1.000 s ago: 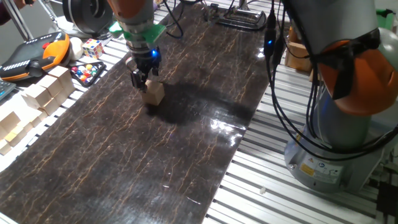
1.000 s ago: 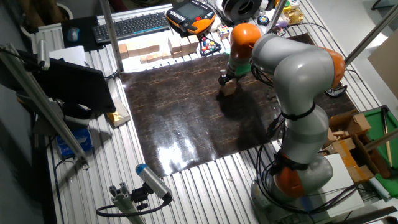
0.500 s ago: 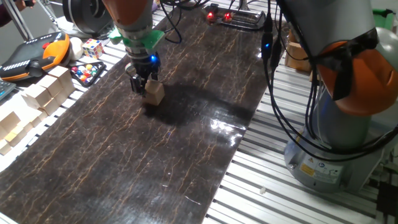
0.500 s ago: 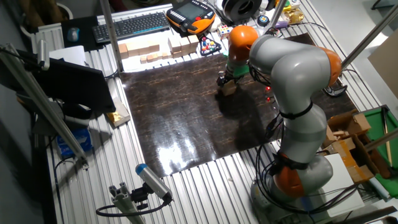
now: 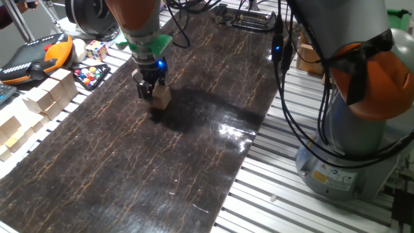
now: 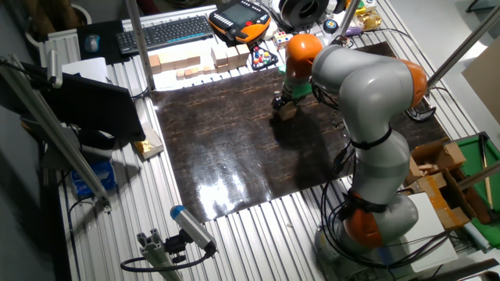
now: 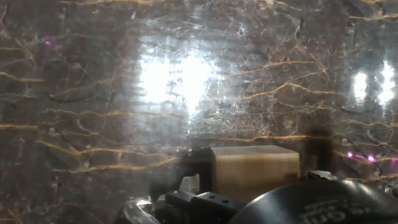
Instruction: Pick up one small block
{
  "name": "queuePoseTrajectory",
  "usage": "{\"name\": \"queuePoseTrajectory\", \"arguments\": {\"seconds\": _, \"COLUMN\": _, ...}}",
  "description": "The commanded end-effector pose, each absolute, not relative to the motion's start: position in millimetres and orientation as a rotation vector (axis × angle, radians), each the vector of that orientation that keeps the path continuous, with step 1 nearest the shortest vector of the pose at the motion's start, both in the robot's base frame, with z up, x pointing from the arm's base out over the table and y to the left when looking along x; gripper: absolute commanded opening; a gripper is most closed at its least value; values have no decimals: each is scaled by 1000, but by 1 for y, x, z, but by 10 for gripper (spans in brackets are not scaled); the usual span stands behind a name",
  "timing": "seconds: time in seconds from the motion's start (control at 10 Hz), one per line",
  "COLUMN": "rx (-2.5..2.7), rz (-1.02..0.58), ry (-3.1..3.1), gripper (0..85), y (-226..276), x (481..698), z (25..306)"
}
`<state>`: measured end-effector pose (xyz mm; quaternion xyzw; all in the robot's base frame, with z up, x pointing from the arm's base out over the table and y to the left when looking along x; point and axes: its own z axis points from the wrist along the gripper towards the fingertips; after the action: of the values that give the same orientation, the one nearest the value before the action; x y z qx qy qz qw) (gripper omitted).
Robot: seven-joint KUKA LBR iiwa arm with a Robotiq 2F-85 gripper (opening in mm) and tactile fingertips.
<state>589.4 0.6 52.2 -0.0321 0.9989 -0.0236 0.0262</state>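
Observation:
The small block [image 5: 162, 97] is a plain light-tan wooden cube resting on the dark marbled mat [image 5: 194, 149]. My gripper [image 5: 150, 90] is lowered right at it, with its dark fingers [image 7: 196, 167] on either side of the cube. In the hand view the block [image 7: 255, 171] sits low in the frame between the fingers, close to the left one, with a narrow gap on the right. The jaws look open around it. In the other fixed view the block [image 6: 287, 112] lies just under the gripper [image 6: 282, 103].
Larger pale wooden blocks [image 5: 42, 97] are grouped off the mat's left edge. A multicoloured puzzle cube [image 5: 96, 49], a tray of coloured balls [image 5: 90, 75] and an orange pendant [image 5: 39, 55] lie behind them. The arm's base [image 5: 349, 142] stands at the right.
The gripper has come down and shifted slightly toward the block, so its fingers now straddle it. The block has not moved.

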Motion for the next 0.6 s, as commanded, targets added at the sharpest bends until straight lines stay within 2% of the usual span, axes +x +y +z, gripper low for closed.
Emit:
{"name": "queuePoseTrajectory", "arguments": {"seconds": 0.0, "rx": -97, "rz": -69, "ry": 3086, "gripper": 850, "y": 1, "x": 589, "z": 51}}
{"name": "queuePoseTrajectory", "arguments": {"seconds": 0.2, "rx": -97, "rz": -61, "ry": 3091, "gripper": 850, "y": 0, "x": 589, "z": 52}}
{"name": "queuePoseTrajectory", "arguments": {"seconds": 0.3, "rx": -107, "rz": -59, "ry": 3105, "gripper": 667, "y": 0, "x": 589, "z": 52}}
{"name": "queuePoseTrajectory", "arguments": {"seconds": 0.4, "rx": -128, "rz": -54, "ry": 3113, "gripper": 427, "y": -1, "x": 589, "z": 53}}
{"name": "queuePoseTrajectory", "arguments": {"seconds": 0.5, "rx": -138, "rz": -52, "ry": 3118, "gripper": 257, "y": -3, "x": 589, "z": 53}}
